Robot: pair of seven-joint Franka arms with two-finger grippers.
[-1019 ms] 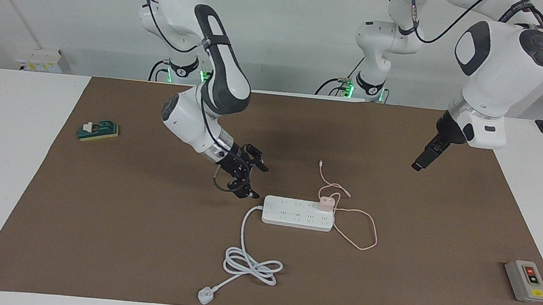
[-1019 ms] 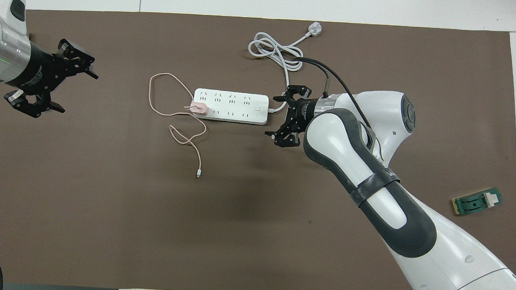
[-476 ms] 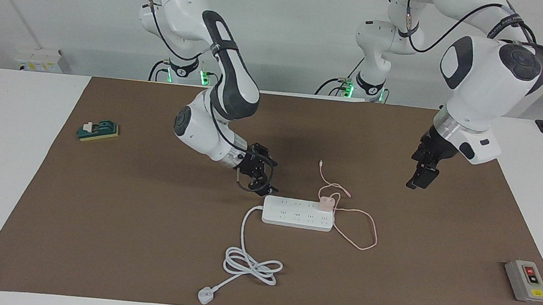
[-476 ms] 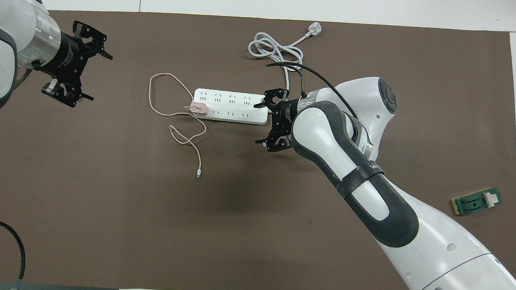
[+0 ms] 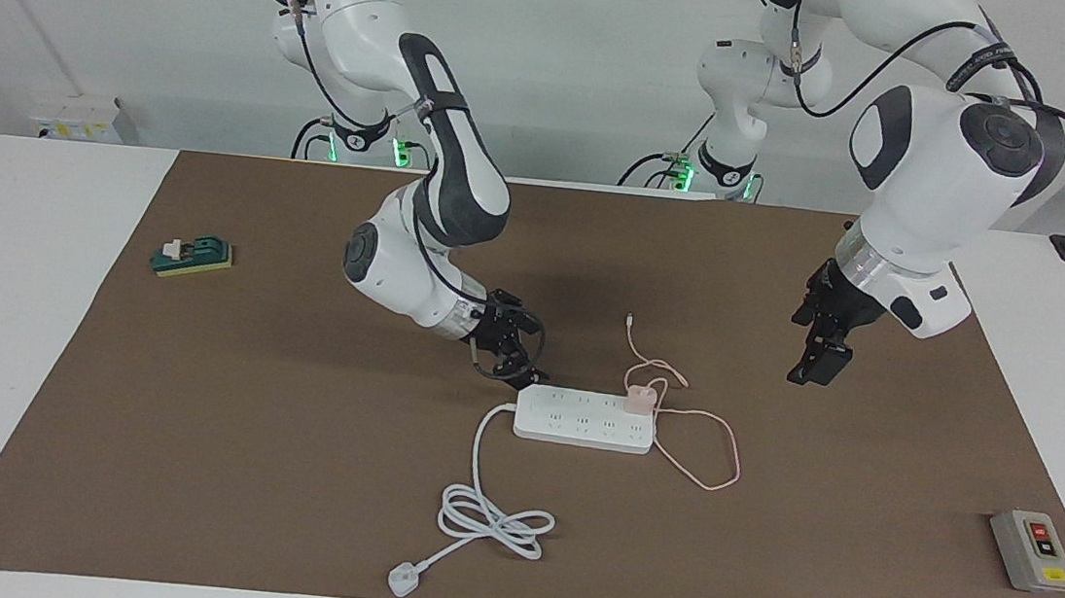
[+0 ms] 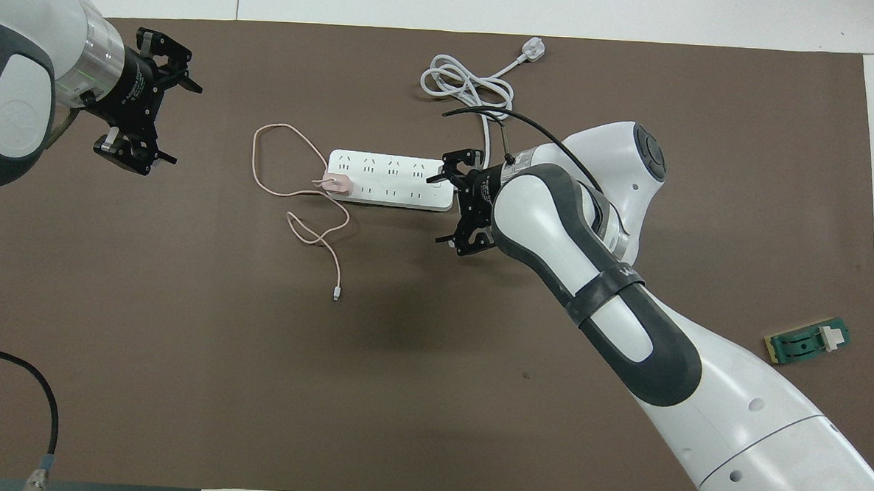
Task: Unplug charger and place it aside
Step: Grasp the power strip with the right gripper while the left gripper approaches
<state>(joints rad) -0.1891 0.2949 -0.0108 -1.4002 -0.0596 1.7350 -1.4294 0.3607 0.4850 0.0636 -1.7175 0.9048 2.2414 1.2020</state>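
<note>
The charger [image 5: 638,399] is a small pale-pink cube, plugged upright into the end socket of the long white power strip [image 5: 584,418] at the strip's end toward the left arm's end of the table. It is far smaller than the strip and stands up above the strip's flat top. A thin pink cable [image 5: 708,453] runs from it: one part loops out over the brown mat [image 5: 237,427] toward the left arm's end and the table edge farthest from the robots, another part snakes toward the robots and ends in a small connector [image 5: 629,319] lying on the mat. In the overhead view the charger [image 6: 335,184] sits on the strip's [image 6: 392,178] end, with the cable [image 6: 278,165] curling off from it.

The power strip lies near the middle of the worktop, its long side running along the table. Its thick white cord [image 5: 492,515] coils toward the edge farthest from the robots and ends in a flat white plug [image 5: 403,580] close to that edge.

The right gripper [image 5: 510,350] is low, just beside the strip's cord end, jaws apart and holding nothing. The left gripper [image 5: 821,342] hangs over bare mat toward the left arm's end, well apart from the charger; in the overhead view its jaws [image 6: 144,103] stand apart and empty.

A green block [image 5: 193,257] rests near the mat's edge at the right arm's end. A grey switch box [image 5: 1033,550] sits near the mat's corner at the left arm's end, by the edge farthest from the robots.
</note>
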